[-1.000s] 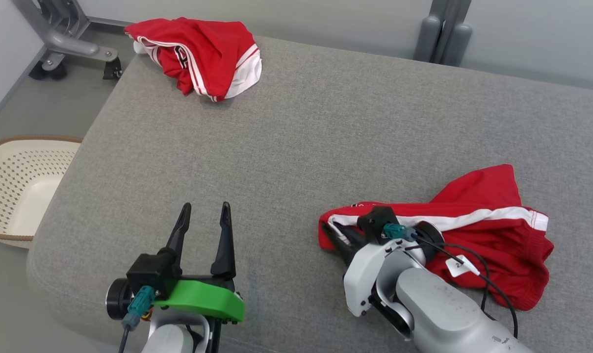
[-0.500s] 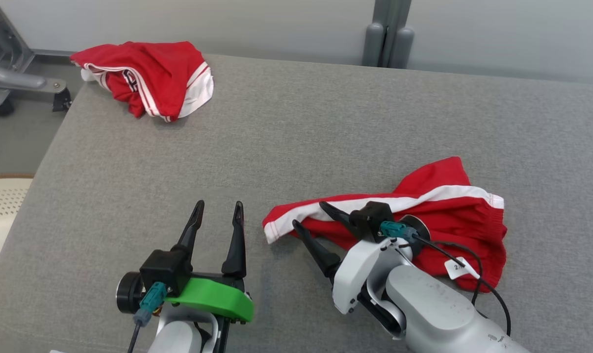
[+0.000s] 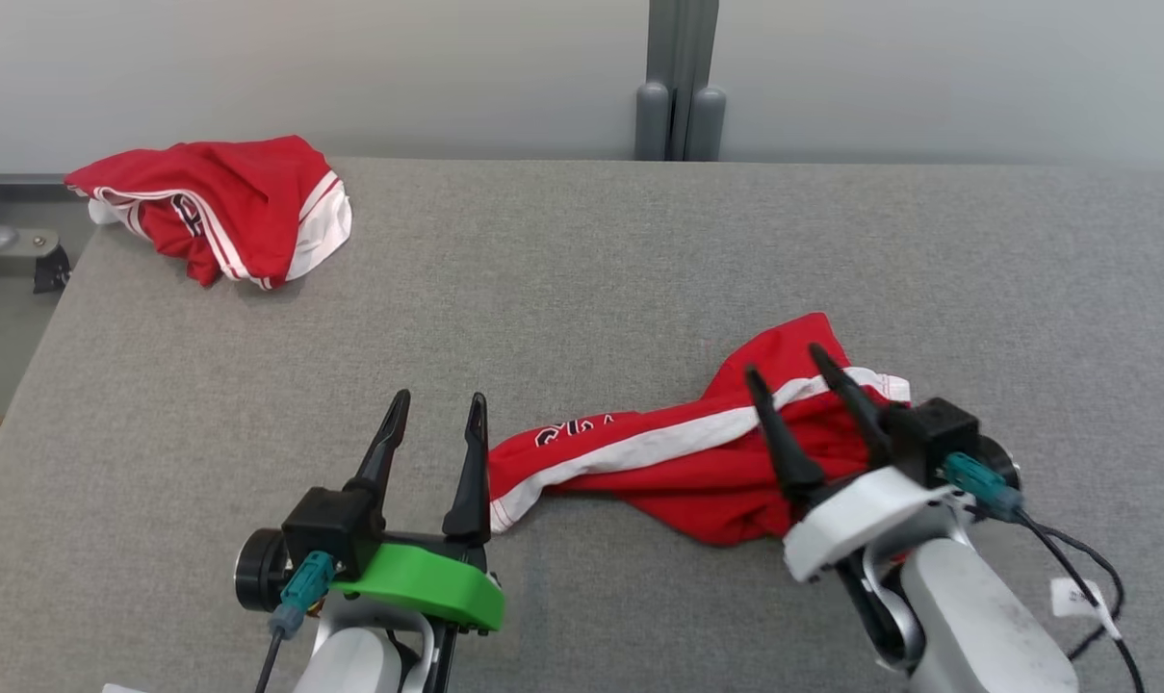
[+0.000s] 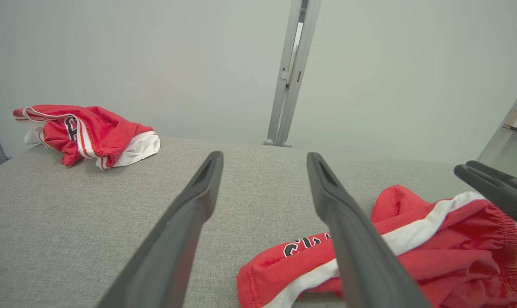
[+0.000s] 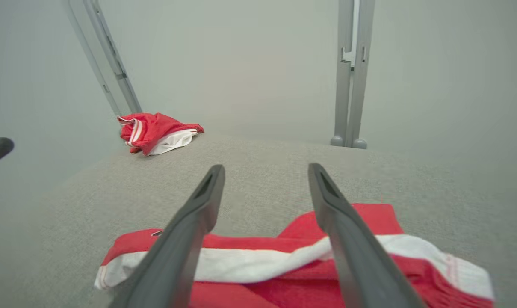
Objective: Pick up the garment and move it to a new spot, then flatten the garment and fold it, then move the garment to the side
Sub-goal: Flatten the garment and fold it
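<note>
Head camera looking down on the grey table (image 3: 582, 269), wrist cameras skimming low and close toward the back wall (image 4: 155, 64), all three sharing the garment (image 3: 678, 481) and upright post (image 3: 680, 87).

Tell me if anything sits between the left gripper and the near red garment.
Nothing visible does. The left gripper, open, stands right beside the hem end of the near red garment. The right gripper, open, is over its other end. The second red garment lies apart at the far left corner.

A grey fabric-covered counter (image 3: 582, 260) stands before a plain pale wall (image 3: 254, 67), with a grey vertical post (image 3: 680, 77) rising behind its far edge and grey floor (image 3: 4, 337) at its left.
</note>
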{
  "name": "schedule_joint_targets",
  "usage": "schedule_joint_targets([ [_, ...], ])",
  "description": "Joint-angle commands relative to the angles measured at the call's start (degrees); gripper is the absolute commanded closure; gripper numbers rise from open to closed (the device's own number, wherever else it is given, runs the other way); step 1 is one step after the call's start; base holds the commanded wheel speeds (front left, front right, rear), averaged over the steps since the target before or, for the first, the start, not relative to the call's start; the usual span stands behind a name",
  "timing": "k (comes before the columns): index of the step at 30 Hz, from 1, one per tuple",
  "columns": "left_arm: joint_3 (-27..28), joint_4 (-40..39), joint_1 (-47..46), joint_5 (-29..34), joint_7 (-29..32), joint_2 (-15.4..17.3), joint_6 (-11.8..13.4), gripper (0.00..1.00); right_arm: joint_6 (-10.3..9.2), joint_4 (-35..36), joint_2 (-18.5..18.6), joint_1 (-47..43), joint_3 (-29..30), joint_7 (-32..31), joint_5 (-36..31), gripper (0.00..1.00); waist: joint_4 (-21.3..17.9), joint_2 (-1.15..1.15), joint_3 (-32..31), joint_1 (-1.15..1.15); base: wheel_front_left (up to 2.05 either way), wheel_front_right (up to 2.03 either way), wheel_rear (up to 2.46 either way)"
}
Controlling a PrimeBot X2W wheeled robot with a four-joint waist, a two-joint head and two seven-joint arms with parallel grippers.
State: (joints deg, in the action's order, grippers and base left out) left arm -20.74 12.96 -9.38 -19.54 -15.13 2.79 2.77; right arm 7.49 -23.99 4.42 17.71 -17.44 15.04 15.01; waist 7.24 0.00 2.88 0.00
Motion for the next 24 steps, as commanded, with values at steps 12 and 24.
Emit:
schedule_joint_targets([
  [12, 4.12, -0.24, 4.93, 0.62, -0.03, 0.19, 0.57, 0.00, 0.00, 12.95, -1.28, -14.50, 18.40, 0.19, -7.98, 0.00, -2.76, 0.00, -2.94, 0.00, 0.00, 0.00, 0.00],
  [24, 6.39, -0.73, 7.54, 1.18, -0.03, 0.19, -0.13, 0.00, 0.00, 13.78, -1.50, -16.66, 19.45, 0.20, -7.54, 0.00, -2.55, 0.00, -3.34, 0.00, 0.00, 0.00, 0.00],
])
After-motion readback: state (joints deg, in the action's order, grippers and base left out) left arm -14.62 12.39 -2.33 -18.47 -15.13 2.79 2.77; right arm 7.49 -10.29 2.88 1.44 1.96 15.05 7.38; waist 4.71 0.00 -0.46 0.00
